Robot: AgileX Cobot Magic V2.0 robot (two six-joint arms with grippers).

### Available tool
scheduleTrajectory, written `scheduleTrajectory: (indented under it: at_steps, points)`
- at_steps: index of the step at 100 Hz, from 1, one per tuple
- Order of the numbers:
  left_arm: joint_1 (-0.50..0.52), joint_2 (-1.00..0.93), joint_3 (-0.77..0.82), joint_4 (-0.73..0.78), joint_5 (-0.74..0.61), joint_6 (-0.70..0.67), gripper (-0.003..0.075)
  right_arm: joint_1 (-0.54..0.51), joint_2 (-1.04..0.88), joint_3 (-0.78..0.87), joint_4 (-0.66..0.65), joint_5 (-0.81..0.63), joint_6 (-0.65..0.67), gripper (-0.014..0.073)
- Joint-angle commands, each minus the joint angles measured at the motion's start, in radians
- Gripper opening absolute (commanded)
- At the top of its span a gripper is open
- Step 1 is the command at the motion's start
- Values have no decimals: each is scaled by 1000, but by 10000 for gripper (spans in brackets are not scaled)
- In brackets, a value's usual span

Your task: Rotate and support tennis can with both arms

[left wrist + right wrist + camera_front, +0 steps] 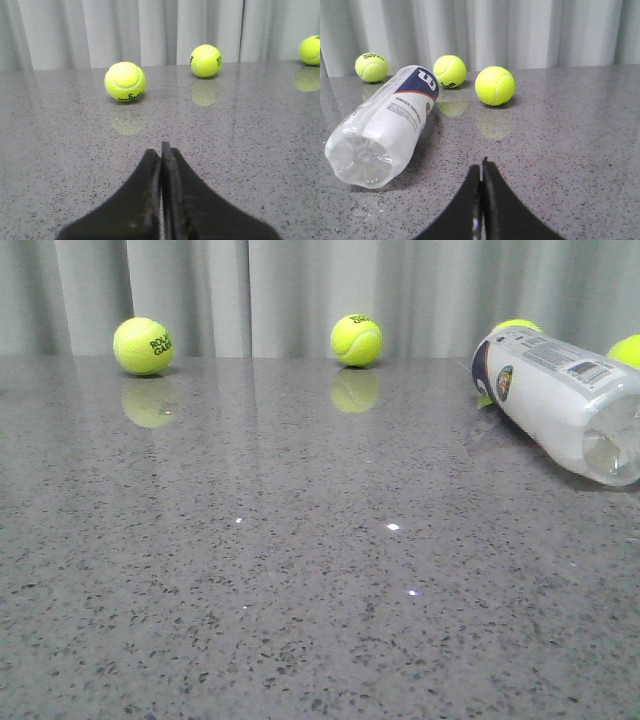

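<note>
The tennis can (560, 400) lies on its side at the right of the grey table, its clear bottom end toward the camera. It has a white and navy label, a round emblem and a barcode. It also shows in the right wrist view (385, 125), apart from my right gripper (481, 167), which is shut and empty above the table. My left gripper (161, 150) is shut and empty; the can is out of its view. Neither arm shows in the front view.
Yellow-green tennis balls lie along the back by the curtain: one far left (144, 346), one at the centre (357, 340), and two behind the can (518, 326) (627, 349). The grey speckled table (300, 570) spreads in front.
</note>
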Motion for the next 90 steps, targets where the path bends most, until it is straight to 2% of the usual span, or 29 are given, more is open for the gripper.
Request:
scheduleTrajectory:
  at_steps: [1,63,90]
  points:
    - [1,-24,44,-6,-80,-9,-19,-8,-17,4,-12,-71,-1,-60]
    - [1,-24,44,-6,-80,-9,-19,-7,6,-23,-12,-64,-1,-60]
    - [1,-24,44,-6,-80,-9,-19,-7,228,-204,-12,-17,-1,-60]
